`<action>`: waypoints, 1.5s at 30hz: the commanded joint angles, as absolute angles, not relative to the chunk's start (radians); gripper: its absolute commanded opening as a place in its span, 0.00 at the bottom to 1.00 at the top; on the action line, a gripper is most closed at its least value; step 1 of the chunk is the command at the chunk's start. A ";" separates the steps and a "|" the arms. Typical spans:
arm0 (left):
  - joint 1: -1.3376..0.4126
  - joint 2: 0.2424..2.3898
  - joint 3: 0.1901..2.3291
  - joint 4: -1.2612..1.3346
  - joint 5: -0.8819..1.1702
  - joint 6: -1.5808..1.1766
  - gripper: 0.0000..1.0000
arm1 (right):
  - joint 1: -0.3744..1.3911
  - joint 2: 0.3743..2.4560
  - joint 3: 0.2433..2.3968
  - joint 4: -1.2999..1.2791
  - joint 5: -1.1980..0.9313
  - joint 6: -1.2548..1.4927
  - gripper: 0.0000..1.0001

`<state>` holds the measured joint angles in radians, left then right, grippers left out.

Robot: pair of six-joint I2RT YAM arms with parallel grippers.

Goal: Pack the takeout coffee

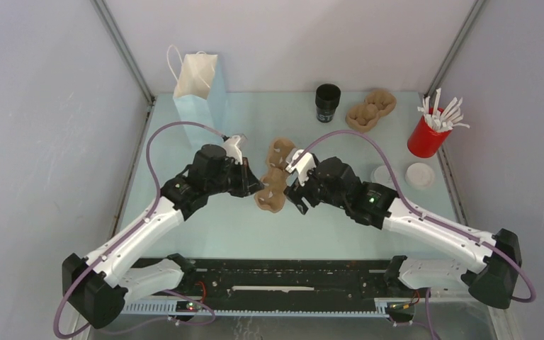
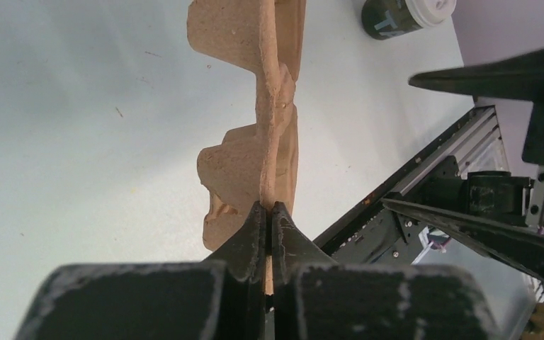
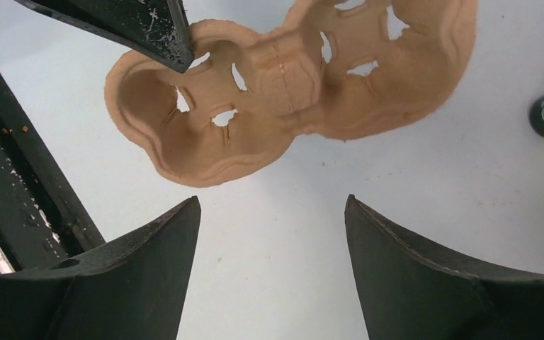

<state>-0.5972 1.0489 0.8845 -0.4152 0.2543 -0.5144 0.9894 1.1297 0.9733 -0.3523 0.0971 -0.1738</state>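
My L arm (image 1: 145, 230) & R arm (image 1: 432, 230): white shells, black joints, black elbows (image 1: 95, 297) at 8 & 4 o'clock. Purple cables (image 1: 150, 145) loop along each. Green LED (image 1: 372, 200) on R forearm. Fingers (image 3: 432, 276) black, tapered, scuffed w/ white flecks.

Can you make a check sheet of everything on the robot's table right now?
Surface: pale blue-green tabletop, no spills seen.
Job's things: black cup with white domed lid, on the table, not packed.
Clutter: brown moulded-pulp cup carrier mid-table; second pulp carrier, lidless black cup, red cup of white sticks, loose white lid, white paper bag with handles.
Grippers: left gripper shut on the mid-table carrier's rim; right gripper open, empty.
Cables: purple cables arch over both arms.
Surroundings: plain grey walls; metal corner posts, black front rail with wires.
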 commanded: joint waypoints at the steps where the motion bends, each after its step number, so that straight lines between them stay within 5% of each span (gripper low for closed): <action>1: -0.603 0.997 0.941 -0.433 0.253 -0.463 0.00 | 0.954 1.192 0.990 -0.225 -0.044 -0.298 0.82; 20: -0.605 0.923 0.905 -0.461 0.311 -0.459 0.00 | 0.866 1.285 0.815 0.252 -0.294 -0.492 0.70; 30: -0.606 0.924 0.910 -0.472 0.320 -0.446 0.00 | 0.865 1.292 0.796 0.332 -0.282 -0.494 0.75; 45: -0.606 0.927 0.920 -0.474 0.326 -0.455 0.00 | 0.862 1.295 0.796 0.310 -0.278 -0.528 0.59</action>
